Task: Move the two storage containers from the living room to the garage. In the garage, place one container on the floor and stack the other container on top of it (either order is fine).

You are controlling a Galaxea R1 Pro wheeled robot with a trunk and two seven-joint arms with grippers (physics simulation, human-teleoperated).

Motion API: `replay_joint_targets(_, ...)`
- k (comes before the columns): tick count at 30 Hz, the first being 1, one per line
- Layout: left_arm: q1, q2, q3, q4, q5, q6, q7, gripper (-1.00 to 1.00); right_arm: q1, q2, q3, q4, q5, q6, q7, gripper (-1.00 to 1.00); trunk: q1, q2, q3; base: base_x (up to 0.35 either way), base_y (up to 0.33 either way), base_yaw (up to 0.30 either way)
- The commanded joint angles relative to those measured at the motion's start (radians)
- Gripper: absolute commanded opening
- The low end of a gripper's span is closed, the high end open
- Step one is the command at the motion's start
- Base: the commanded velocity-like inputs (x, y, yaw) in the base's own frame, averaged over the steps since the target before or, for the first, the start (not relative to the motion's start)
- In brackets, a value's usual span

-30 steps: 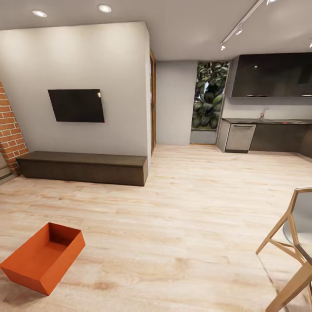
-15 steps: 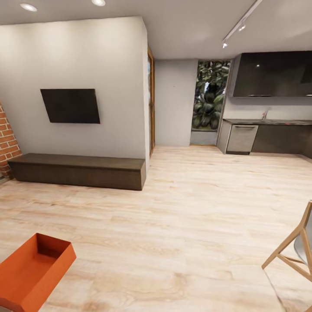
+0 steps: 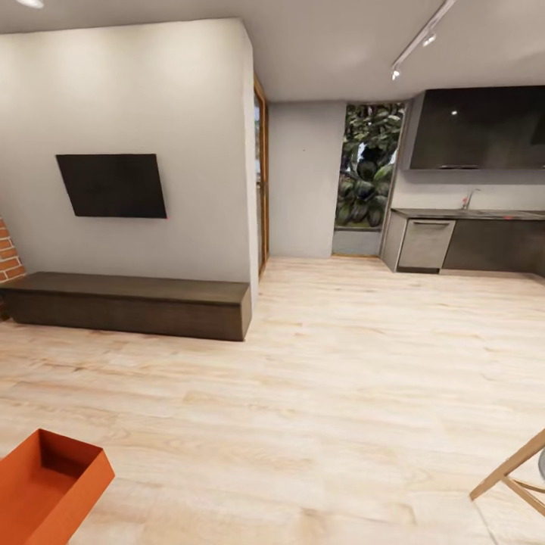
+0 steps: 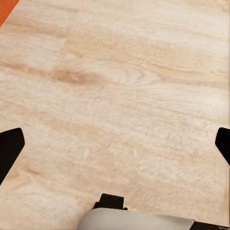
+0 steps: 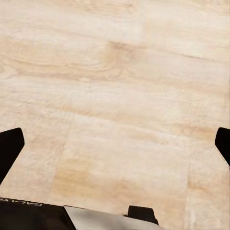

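One orange-red storage container [image 3: 47,488] sits on the light wood plank floor [image 3: 341,393] of the living room, low at the robot's left front, open top up and nothing in it. A sliver of its orange also shows at a corner of the left wrist view, well off to the side of the left gripper [image 4: 115,143].

That left gripper hangs above bare planks, its two dark fingertips [image 4: 10,148] spread wide at opposite edges of the view, holding nothing. The right gripper [image 5: 115,143] is the same: fingers [image 5: 9,148] far apart, released, with only wood grain between them.

Ahead of the robot, a dark low bench [image 3: 129,304] runs along a pale wall under a wall-mounted television [image 3: 112,185]. A bit of red brick [image 3: 7,259] shows at the far left. Farther off to the right are a dark kitchen counter [image 3: 469,241] and a window onto green foliage [image 3: 367,166]. A wooden chair leg [image 3: 511,473] pokes in at the near right.
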Motion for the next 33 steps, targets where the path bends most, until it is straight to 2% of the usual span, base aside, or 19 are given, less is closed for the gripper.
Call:
replay_joint_targets(1,-0.002,0.000,0.004,0.004,-0.002,-0.006,0.002,1.00,-0.001,0.000,0.000,0.001,0.004,-0.003,-0.001,1.00,0.001,-0.001,-0.001,0.326,-0.078,0.000)
replay_joint_targets(17,-0.002,0.000,0.004,0.003,-0.002,-0.005,0.002,1.00,-0.001,0.000,0.000,0.001,0.004,-0.003,-0.001,1.00,0.001,-0.001,-0.001,0.326,-0.034,0.028)
replay_joint_targets(33,-0.002,0.000,0.004,0.004,-0.002,-0.005,0.002,1.00,-0.001,0.000,0.000,0.001,0.004,-0.003,-0.001,1.00,0.001,-0.001,-0.001,0.326,0.000,0.253)
